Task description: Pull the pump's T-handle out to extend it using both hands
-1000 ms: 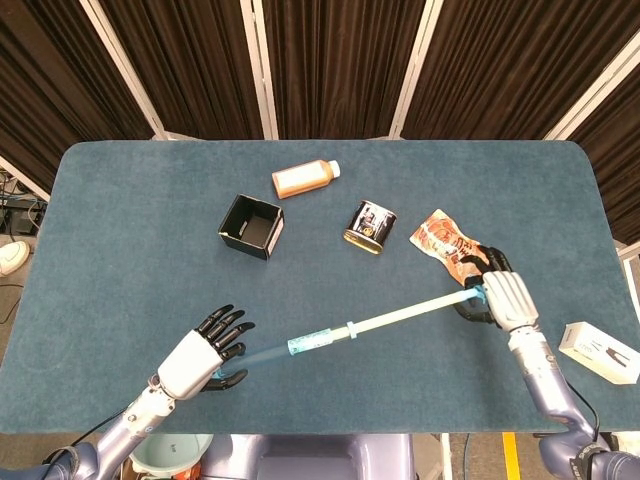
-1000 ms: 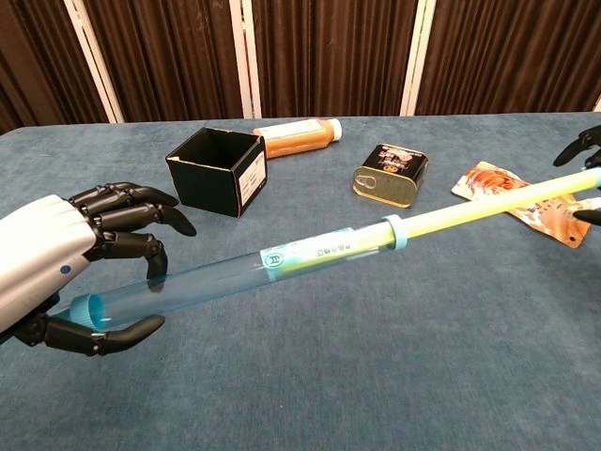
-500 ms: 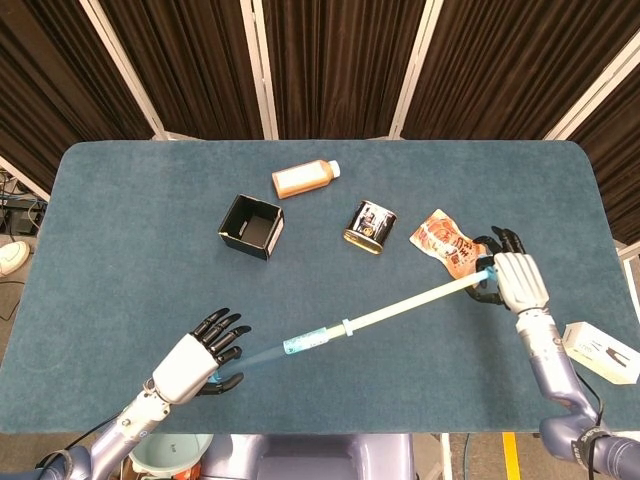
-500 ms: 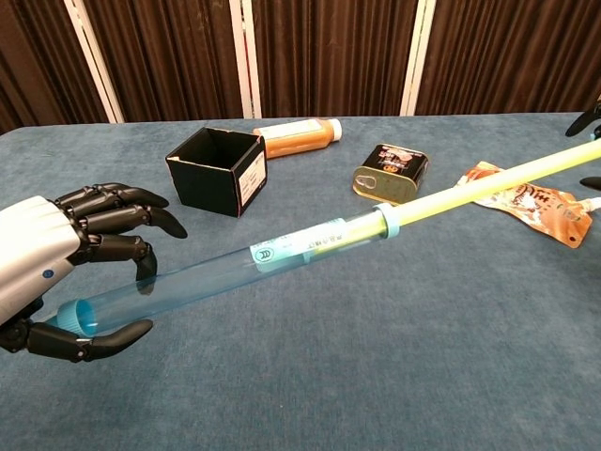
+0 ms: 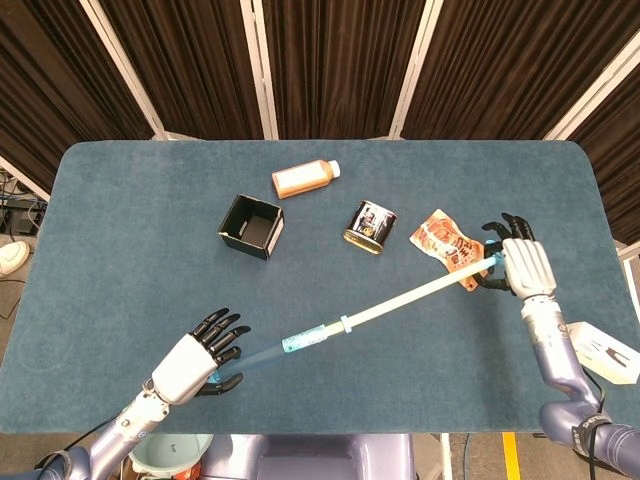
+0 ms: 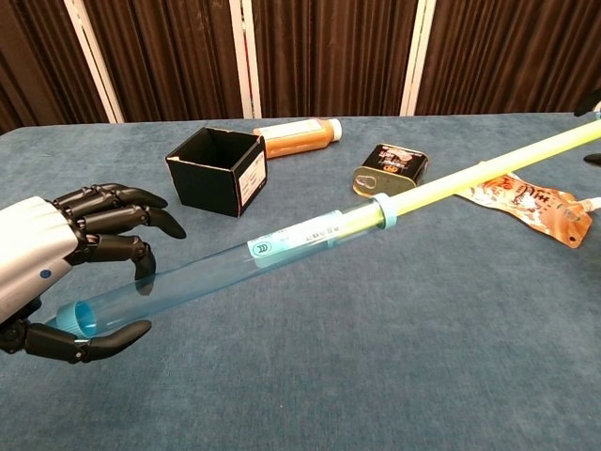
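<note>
Pump (image 5: 300, 342) rod longer than a second ago: right hand (image 5: 522, 266) grasping the T-handle has drawn away, left hand (image 5: 195, 362) fingers loosely clasping the barrel end. Extension nearly done.

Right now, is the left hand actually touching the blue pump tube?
Touching. In the chest view the left hand wraps the capped end of the pump tube, with fingers above it and the thumb below, both against the barrel.

Your pump (image 5: 350, 322) shows a clear blue barrel and pale yellow rod, teal bench (image 5: 140, 230), black box (image 5: 250, 226), orange bottle (image 5: 303, 179), silver-black robot hand (image 5: 195, 360).
</note>
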You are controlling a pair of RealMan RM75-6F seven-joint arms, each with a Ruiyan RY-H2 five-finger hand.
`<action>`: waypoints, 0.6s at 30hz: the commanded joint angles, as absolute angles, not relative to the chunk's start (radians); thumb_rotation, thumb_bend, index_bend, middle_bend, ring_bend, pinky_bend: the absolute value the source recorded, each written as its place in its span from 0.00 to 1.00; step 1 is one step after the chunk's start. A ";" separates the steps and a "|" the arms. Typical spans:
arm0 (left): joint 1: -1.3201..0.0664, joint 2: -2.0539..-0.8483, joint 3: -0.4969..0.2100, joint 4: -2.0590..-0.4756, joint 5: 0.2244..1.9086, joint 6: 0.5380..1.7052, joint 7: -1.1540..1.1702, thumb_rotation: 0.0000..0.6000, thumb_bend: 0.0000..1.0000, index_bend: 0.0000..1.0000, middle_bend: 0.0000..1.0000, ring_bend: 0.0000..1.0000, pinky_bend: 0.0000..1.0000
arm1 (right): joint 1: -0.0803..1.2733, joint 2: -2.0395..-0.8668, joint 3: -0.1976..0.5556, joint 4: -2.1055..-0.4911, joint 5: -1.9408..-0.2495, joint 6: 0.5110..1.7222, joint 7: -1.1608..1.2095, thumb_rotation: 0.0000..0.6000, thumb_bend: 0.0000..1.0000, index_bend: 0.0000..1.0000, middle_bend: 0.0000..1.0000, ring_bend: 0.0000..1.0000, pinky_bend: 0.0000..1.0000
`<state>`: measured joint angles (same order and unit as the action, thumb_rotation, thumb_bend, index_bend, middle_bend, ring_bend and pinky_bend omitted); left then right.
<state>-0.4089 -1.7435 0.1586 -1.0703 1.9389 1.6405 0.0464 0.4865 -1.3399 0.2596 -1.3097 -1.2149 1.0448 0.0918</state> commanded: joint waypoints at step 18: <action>-0.400 -1.749 0.162 -1.062 1.949 1.631 0.054 1.00 0.49 0.64 0.24 0.13 0.15 | 0.529 -1.314 0.297 -1.303 -1.160 1.004 0.069 1.00 0.28 0.82 0.25 0.07 0.00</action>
